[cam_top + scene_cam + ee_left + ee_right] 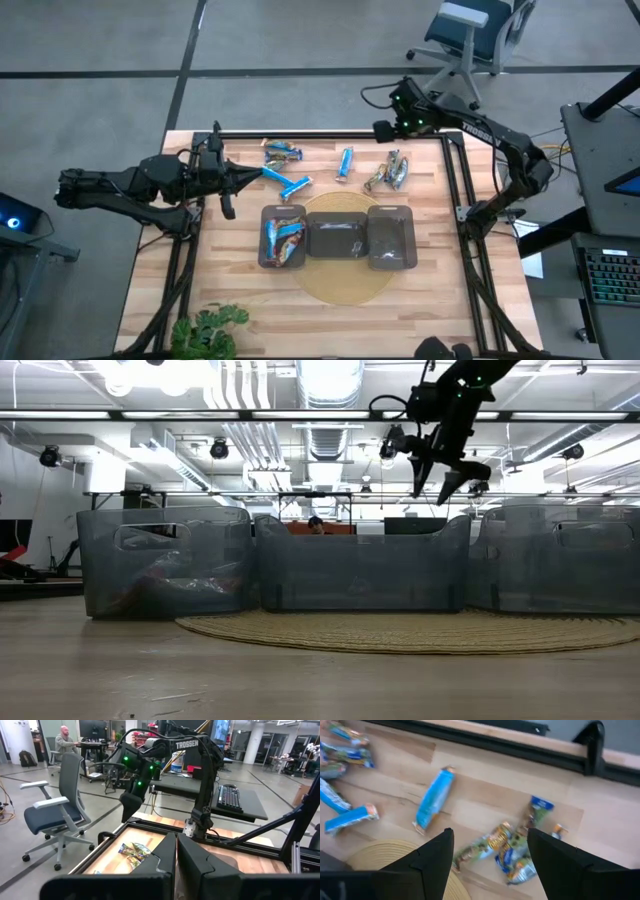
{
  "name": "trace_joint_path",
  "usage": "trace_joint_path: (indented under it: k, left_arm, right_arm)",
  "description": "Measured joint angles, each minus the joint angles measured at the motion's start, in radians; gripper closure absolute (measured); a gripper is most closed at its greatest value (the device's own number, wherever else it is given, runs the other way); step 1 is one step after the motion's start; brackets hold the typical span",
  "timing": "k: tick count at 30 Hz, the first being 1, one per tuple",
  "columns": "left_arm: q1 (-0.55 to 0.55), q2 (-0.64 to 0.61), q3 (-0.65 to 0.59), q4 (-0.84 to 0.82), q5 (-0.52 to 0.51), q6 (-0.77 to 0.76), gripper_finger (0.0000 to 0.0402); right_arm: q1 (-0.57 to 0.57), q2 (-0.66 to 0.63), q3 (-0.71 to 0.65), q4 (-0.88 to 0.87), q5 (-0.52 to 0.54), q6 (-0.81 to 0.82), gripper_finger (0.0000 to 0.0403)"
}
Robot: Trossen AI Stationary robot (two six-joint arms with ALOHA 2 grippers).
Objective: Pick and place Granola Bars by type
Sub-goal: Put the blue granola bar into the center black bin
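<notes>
The granola bars lie loose on the wooden table's far half. Several blue ones (283, 152) (295, 186) (345, 163) are on the left, and a cluster of green, orange and silver ones (390, 172) (510, 851) is on the right. More blue bars lie in the left tray (283, 237). My right gripper (385, 130) (490, 845) hangs open above the mixed cluster, tilted down, touching nothing. My left gripper (243, 180) (175, 857) is shut and level high over the table's left side.
Three dark translucent trays (336, 235) (391, 237) (360, 570) stand in a row on a round woven mat (340, 285) at mid-table. A black frame rail (485, 742) runs along the far edge. A plant (210, 330) sits at the near left corner. An office chair (470, 35) stands beyond the table.
</notes>
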Motion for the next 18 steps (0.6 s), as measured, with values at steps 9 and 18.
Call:
trace_joint_path:
  k: [9,18]
  left_arm:
    - [0.000,0.000,0.000,0.000,0.000,-0.013,0.0401]
    - [0.000,0.000,-0.001,0.000,-0.003,-0.044,0.0401]
  right_arm:
    - [-0.018,0.055,-0.025,-0.073,0.054,0.048,0.0161]
    - [-0.017,0.196,-0.027,-0.072,0.054,0.062,0.0161]
